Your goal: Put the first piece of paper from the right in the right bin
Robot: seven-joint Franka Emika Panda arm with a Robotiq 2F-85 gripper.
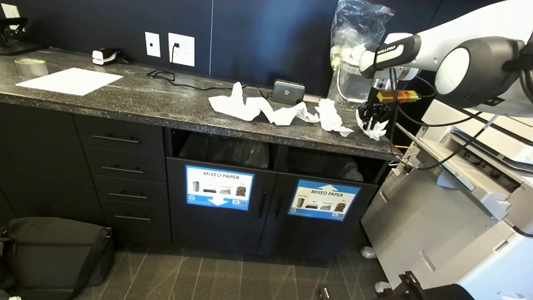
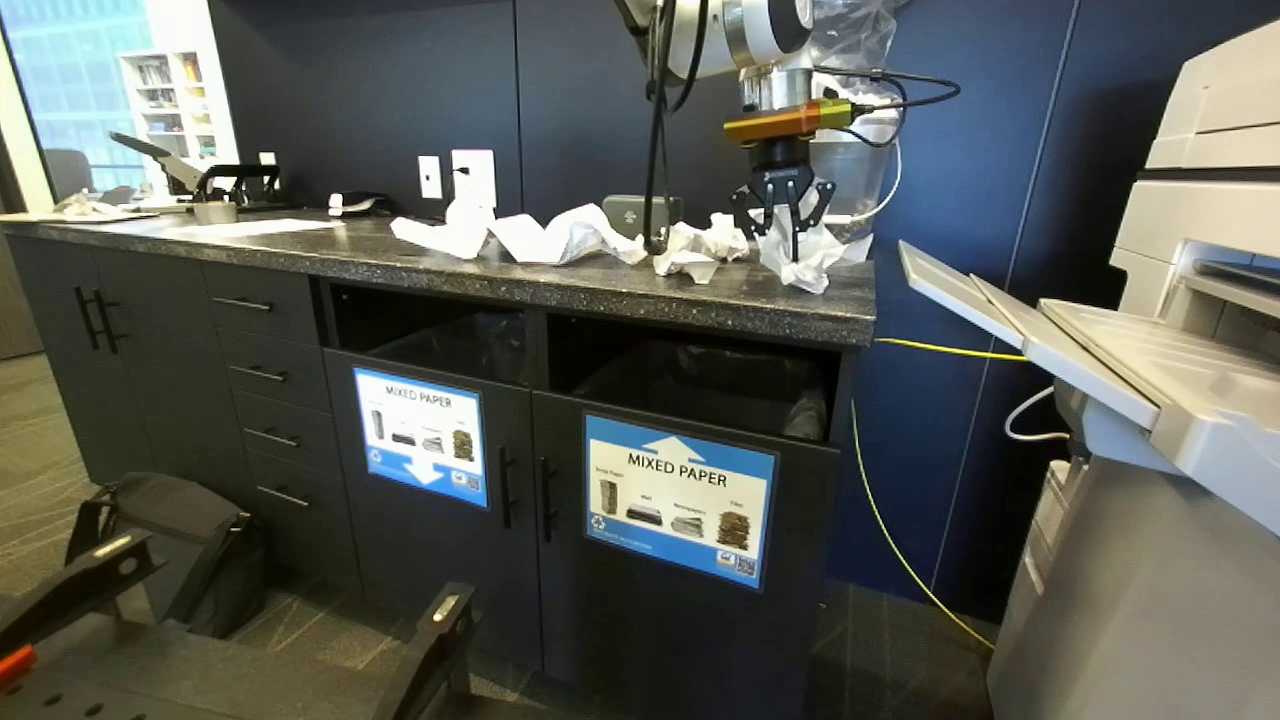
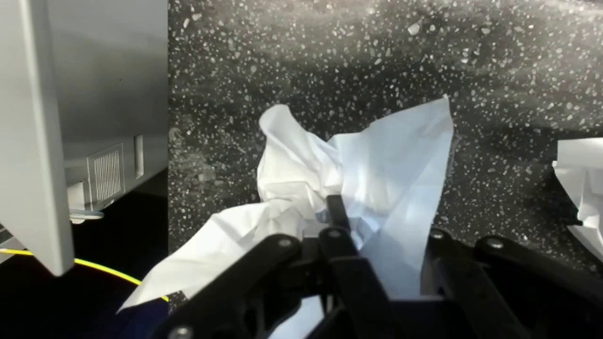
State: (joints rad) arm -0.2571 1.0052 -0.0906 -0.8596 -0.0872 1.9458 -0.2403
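Note:
The rightmost crumpled white piece of paper (image 1: 376,132) lies at the right end of the dark speckled counter; it also shows in an exterior view (image 2: 806,272) and the wrist view (image 3: 395,155). My black gripper (image 2: 778,240) is down at this paper, and it also shows in the wrist view (image 3: 377,226). Its fingers are apart, with paper rising between them; paper hides the tip of the finger on the image right. The right bin (image 2: 700,378) sits in the opening under the counter, behind a "MIXED PAPER" door; it shows in both exterior views (image 1: 316,162).
Several other crumpled papers (image 1: 332,116) lie to the left along the counter. A clear container with a plastic bag (image 1: 349,83) stands behind the gripper. A small dark box (image 1: 288,92) is by the wall. A printer (image 2: 1150,400) stands right. The left bin (image 1: 233,150) is alongside.

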